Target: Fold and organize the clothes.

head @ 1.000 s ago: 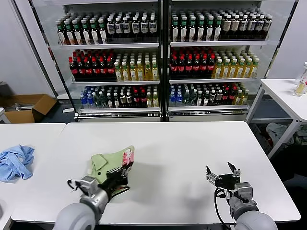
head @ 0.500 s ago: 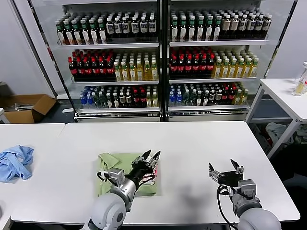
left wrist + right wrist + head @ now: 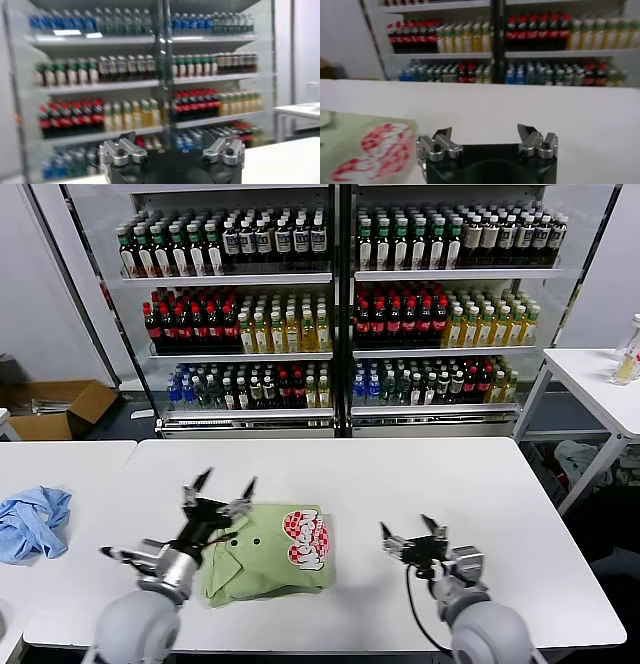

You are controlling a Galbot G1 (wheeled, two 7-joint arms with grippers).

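Note:
The light green polo shirt (image 3: 268, 549) lies folded on the white table (image 3: 380, 474), with its red-and-white graphic (image 3: 305, 539) facing up on the right part. My left gripper (image 3: 222, 484) is open and empty, raised above the shirt's left edge and pointing toward the shelves. My right gripper (image 3: 412, 533) is open and empty, low over the table to the right of the shirt. In the right wrist view the shirt (image 3: 365, 145) shows to the left of the open gripper (image 3: 485, 135). The left wrist view shows the open gripper (image 3: 172, 145), the shelves and parts of the white tables.
A crumpled blue cloth (image 3: 32, 522) lies on the neighbouring table at the left. Drink coolers (image 3: 340, 304) full of bottles stand behind the table. Another white table (image 3: 600, 384) stands at the right. A cardboard box (image 3: 60, 406) sits on the floor at the left.
My left gripper let go of the shirt, which now lies flat and folded, and lifted away to the left, open. My right gripper moved left toward the shirt.

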